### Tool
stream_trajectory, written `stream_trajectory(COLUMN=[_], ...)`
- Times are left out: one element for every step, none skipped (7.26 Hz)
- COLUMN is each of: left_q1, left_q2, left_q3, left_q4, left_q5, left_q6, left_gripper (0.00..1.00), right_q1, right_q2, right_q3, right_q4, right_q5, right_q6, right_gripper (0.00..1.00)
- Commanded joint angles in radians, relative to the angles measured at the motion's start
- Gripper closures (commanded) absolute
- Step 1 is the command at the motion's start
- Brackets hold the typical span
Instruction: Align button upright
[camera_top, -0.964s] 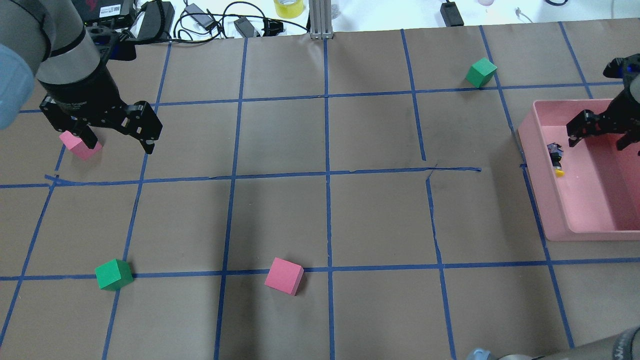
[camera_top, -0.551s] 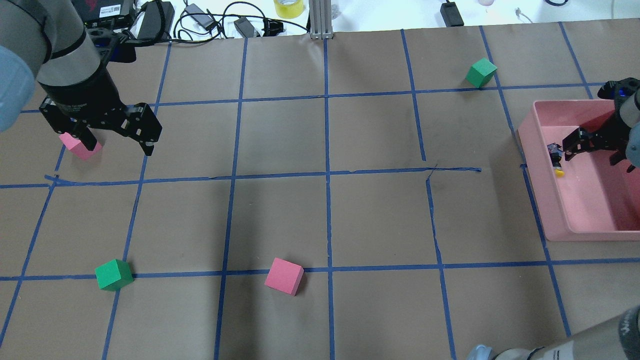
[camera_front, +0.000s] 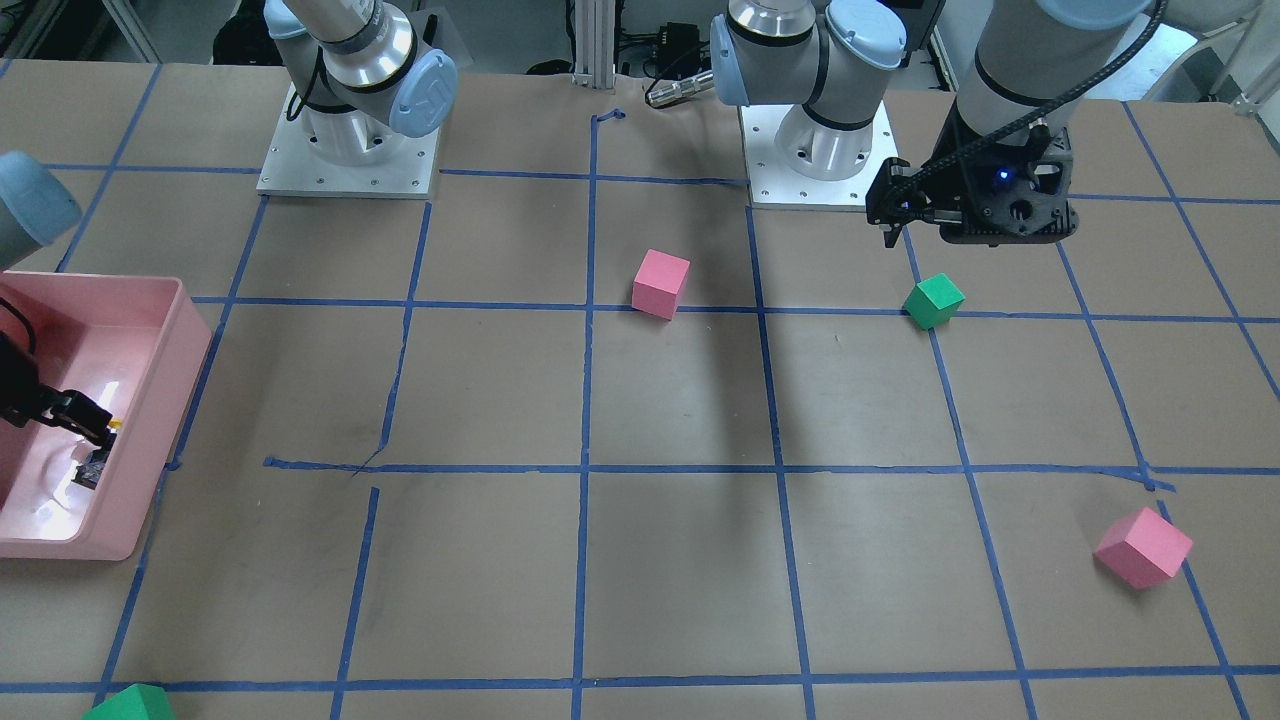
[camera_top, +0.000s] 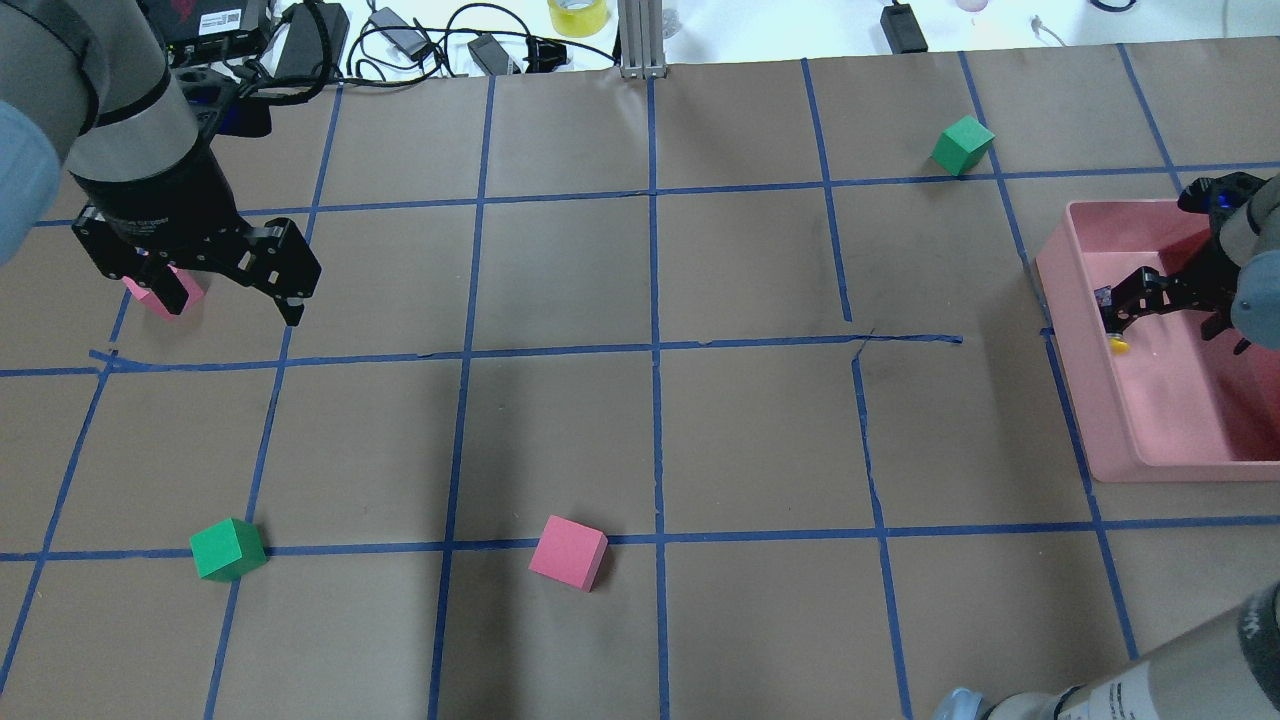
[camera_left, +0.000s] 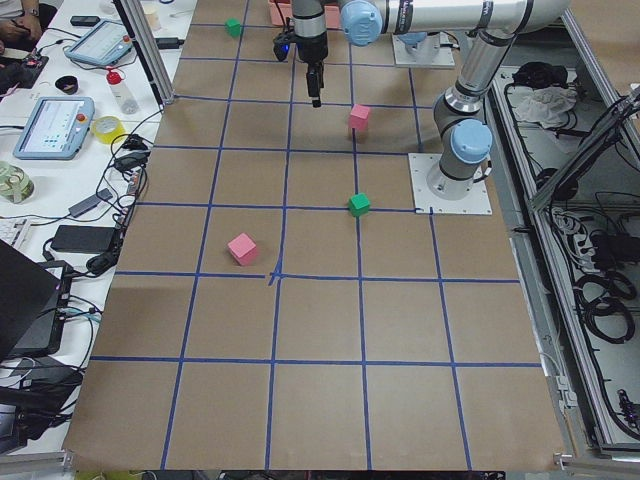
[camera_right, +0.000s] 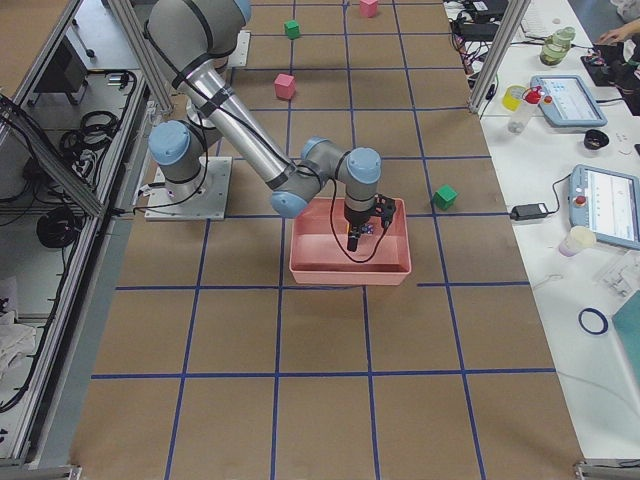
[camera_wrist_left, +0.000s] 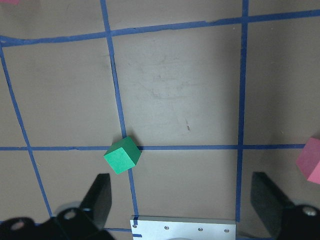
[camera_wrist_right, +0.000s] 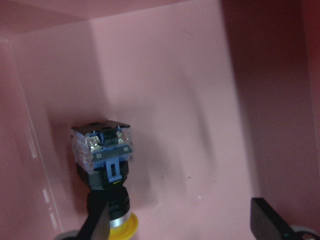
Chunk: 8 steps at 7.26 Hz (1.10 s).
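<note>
In the overhead view, the right claw (camera_top: 1172, 325) is still high above the floor of the pink bin (camera_top: 1075, 370) at the right edge of the frame. Its fingers are spread wide with nothing held between them. One finger sits over the button (camera_top: 1120, 345), whose yellow cap shows just below that fingertip, near the bin's left wall. At upper left, the left claw (camera_top: 230, 300) hangs over the brown surface (camera_top: 560, 280), also wide open and empty, partly covering a pink cube (camera_top: 160, 295). The right wrist view shows the button lying on its side on the bin floor, its cap toward the bottom edge and its blue-grey terminal end pointing up the frame. One finger overlaps its black collar at lower left, though I cannot tell if they touch, and the other finger is well apart at lower right. In the left wrist view, both fingers stand far apart at the bottom corners, above a green cube (camera_wrist_left: 121, 155) on a blue tape line.
</note>
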<state>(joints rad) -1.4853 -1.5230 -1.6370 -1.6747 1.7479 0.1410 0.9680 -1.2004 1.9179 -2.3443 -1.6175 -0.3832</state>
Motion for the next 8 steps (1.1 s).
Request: stream_trajectory(left_q1=[-0.001, 0.0, 0.0, 0.0, 0.0, 0.0, 0.0, 0.005], left_q2=[0.027, 0.035, 0.035, 0.032, 0.038, 0.037, 0.038, 0.035], left_q3=[0.012, 0.013, 0.006, 0.002, 0.012, 0.017, 0.025, 0.029], left_q4=[-0.069, -0.071, -0.088, -0.103, -0.106, -0.099, -0.097, -0.096], left_q5=[-0.002, 0.001, -0.011, -0.019, -0.013, -0.014, -0.008, -0.007], left_q6=[0.005, 0.003, -0.004, -0.006, -0.004, -0.004, -0.008, -0.008], left_gripper=[0.0, 0.0, 0.0, 0.0, 0.0, 0.0, 0.0, 0.0], right_q1=[0.0, 0.0, 0.0, 0.0, 0.0, 0.0, 0.0, 0.0], right_q2=[0.018, 0.03, 0.035, 0.035, 0.033, 0.029, 0.021, 0.012], right_q3=[0.0, 0.001, 0.0, 0.0, 0.0, -0.002, -0.013, -0.039], right_q4=[-0.009, -0.009, -0.009, -0.007, -0.007, -0.007, -0.006, -0.006], right_q5=[0.002, 0.002, 0.002, -0.002, -0.013, -0.015, -0.016, -0.015], right_q6=[0.0, 0.0, 0.0, 0.0, -0.014, -0.048, -0.083, -0.127], right_gripper=[0.0, 0.01, 0.03, 0.24, 0.53, 0.85, 1.0, 1.0])
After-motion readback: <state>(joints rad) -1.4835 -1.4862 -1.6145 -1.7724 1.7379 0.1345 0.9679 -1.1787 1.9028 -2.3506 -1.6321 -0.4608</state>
